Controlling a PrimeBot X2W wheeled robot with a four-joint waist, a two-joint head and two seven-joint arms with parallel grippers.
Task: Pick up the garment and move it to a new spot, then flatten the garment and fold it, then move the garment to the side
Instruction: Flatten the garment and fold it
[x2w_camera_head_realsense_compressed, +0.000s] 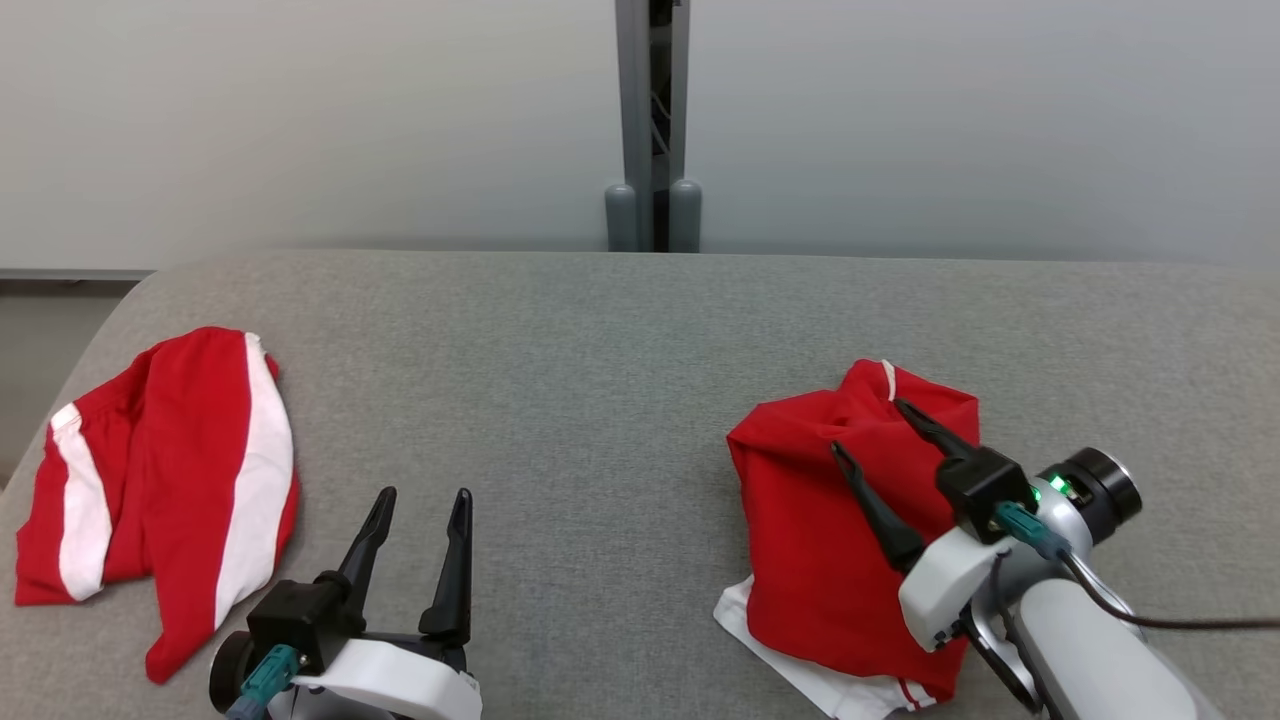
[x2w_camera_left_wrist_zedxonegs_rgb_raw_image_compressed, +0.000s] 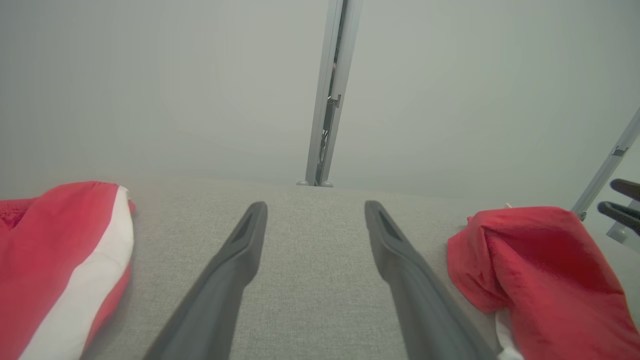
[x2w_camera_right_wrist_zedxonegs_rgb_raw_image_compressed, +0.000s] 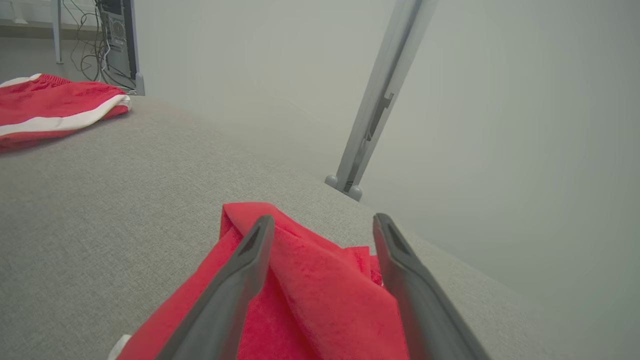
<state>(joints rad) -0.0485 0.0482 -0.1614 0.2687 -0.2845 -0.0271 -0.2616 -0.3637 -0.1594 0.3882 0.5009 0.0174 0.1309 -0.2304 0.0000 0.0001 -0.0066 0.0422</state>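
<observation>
Your right gripper (x2w_camera_head_realsense_compressed: 869, 428) is hovering spread over the crumpled red garment (x2w_camera_head_realsense_compressed: 810, 560), lower right; your left gripper (x2w_camera_head_realsense_compressed: 425, 493) is hovering spread, lower left.

White shells (x2w_camera_head_realsense_compressed: 400, 685) bear teal plugs (x2w_camera_head_realsense_compressed: 268, 672), dark tapered fingers (x2w_camera_head_realsense_compressed: 454, 560).

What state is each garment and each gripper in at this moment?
left garment, lying loose and rumpled at the left of the table, nothing touching it.
right garment, bunched in a heap, not flattened, white edge sticking out at the near side.
left gripper, jaws open, empty, over bare table.
right gripper, jaws open over the right garment, not closed on it.
</observation>
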